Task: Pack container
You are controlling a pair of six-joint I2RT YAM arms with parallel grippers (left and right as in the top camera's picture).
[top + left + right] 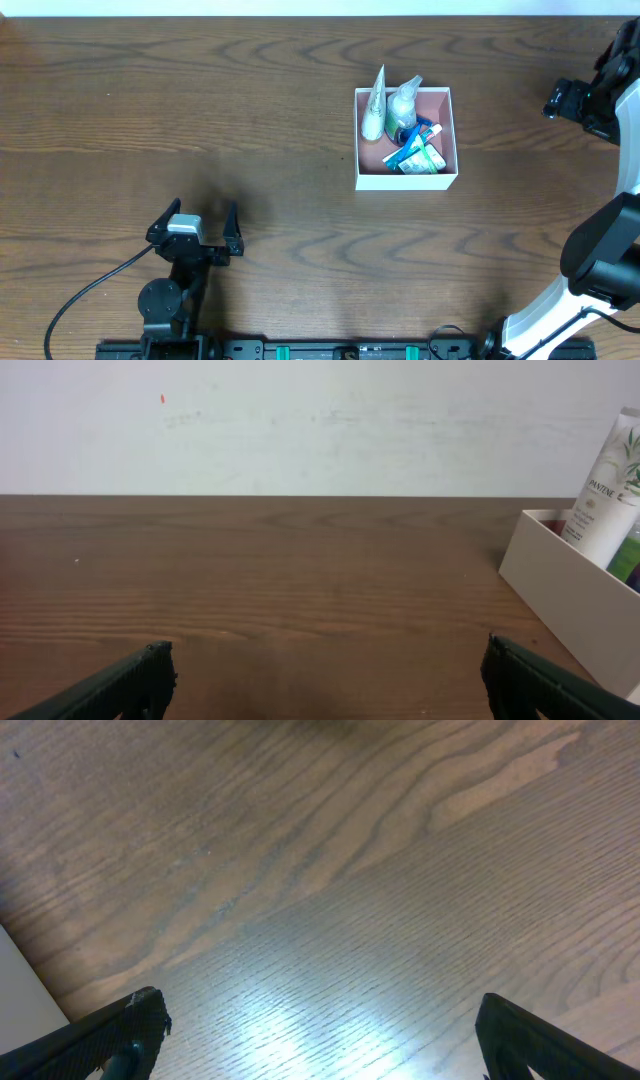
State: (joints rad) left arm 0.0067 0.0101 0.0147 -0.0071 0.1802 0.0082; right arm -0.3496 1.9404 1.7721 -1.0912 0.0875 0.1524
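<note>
Container [405, 180] sits on worktop [200, 100], well ahead-right of left end effector [204, 212], whose fingers are apart and empty. Right end effector [322, 1015] is also spread, holding nothing. Toiletries [405, 135] lie inside, 0 loose items seen, so packing looks finished.

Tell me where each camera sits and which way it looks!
Overhead: sits above the table, looks straight down at the box; the left arm and right arm show.
Left wrist: rides the left arm, low, looks level across the table to a pale wall; the open left gripper shows.
Right wrist: rides the right arm, looks down at the wood; the open right gripper shows.
Shared: overhead and left wrist both see the box and its white tube.
</note>
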